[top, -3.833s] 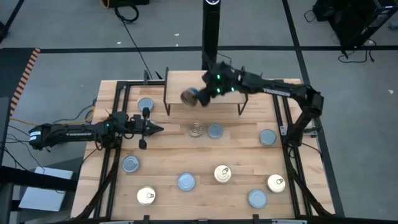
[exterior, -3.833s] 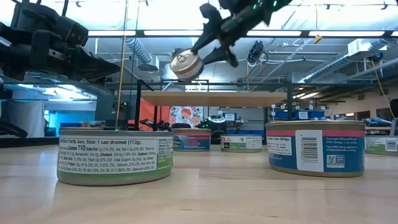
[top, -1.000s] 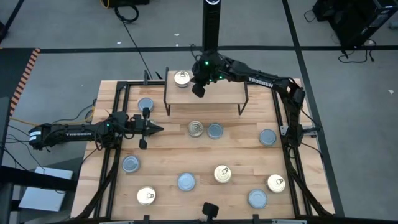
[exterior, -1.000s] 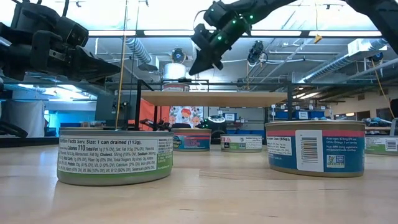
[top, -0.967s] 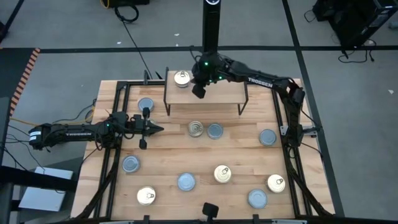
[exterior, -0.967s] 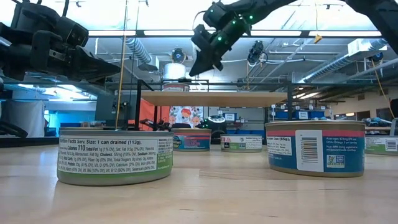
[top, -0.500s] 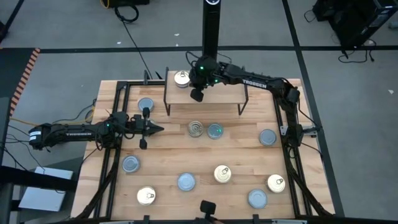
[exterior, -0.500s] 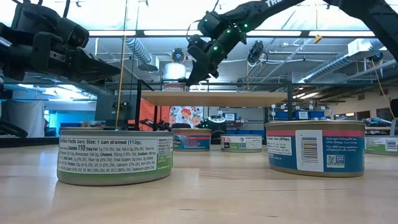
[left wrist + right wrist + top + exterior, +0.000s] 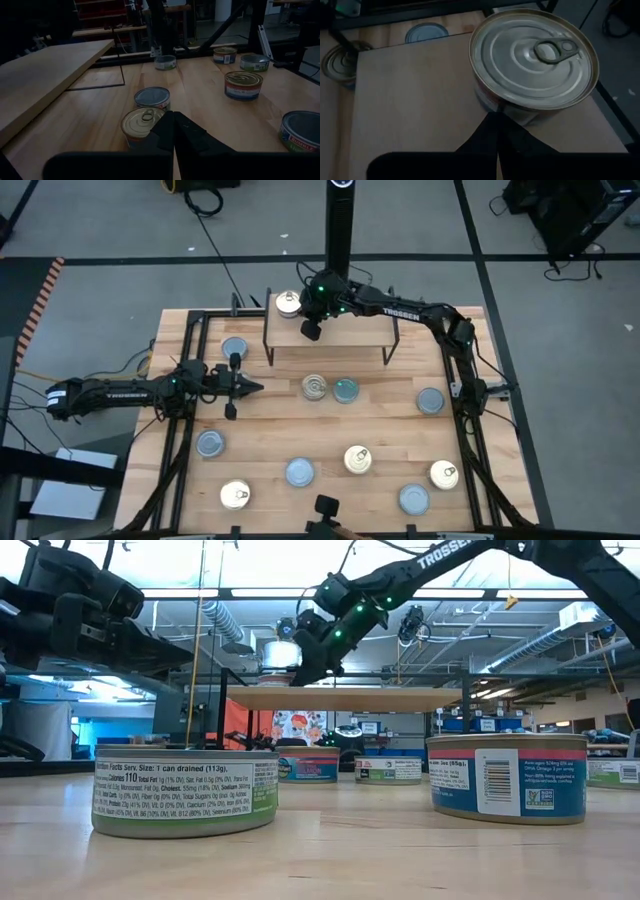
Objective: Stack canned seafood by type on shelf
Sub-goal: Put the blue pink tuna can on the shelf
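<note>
One gold-topped tin (image 9: 288, 302) (image 9: 535, 60) stands on its base at the far left corner of the shelf (image 9: 350, 338) (image 9: 410, 105). My right gripper (image 9: 310, 330) (image 9: 496, 116) (image 9: 299, 677) is shut and slants down toward the table's left, its tips just right of that tin, low over the plank. Several more tins of canned seafood, gold-topped (image 9: 315, 387) and blue-grey-topped (image 9: 345, 390), stand on the table. My left gripper (image 9: 258, 388) (image 9: 173, 120) is shut and level over the table's left part, with nothing in it. My right gripper's shut fingertips (image 9: 495, 122) stand by the lower side wall (image 9: 492, 102) of the gold-topped tin, on the side toward the shelf's middle. I cannot tell whether they touch it. The tin stands upright on the plank.
Tins are scattered over the table, at the left (image 9: 235, 348), the right (image 9: 430, 400) and along the near part (image 9: 300, 472) (image 9: 357, 459). Black frame rails (image 9: 190, 360) run along the table's sides. A black post (image 9: 340, 230) rises behind the shelf. A small dark object (image 9: 325, 508) sits at the near edge.
My right gripper, half open before and now shut, has sunk toward the shelf top and gone toward the table's left, closing in on the gold-topped tin on the shelf.
</note>
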Robot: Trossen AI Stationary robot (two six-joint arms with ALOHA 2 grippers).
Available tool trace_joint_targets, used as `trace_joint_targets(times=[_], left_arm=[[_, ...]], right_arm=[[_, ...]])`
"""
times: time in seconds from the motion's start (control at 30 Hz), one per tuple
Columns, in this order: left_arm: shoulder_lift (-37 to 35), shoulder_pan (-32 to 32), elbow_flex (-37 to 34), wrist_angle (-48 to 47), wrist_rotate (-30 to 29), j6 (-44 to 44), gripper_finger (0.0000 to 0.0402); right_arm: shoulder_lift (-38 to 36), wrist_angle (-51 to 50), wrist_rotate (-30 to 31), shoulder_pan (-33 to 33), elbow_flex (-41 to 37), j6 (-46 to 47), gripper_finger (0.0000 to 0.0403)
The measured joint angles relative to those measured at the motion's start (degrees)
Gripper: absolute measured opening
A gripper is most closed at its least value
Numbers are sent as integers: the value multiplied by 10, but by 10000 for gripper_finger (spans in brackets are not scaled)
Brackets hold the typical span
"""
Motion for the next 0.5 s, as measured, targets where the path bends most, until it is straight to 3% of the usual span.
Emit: trace_joint_targets(times=[0.5], left_arm=[[6, 0, 0, 1, 0, -1, 8]], right_arm=[[3, 53, -3, -16, 0, 4, 8]])
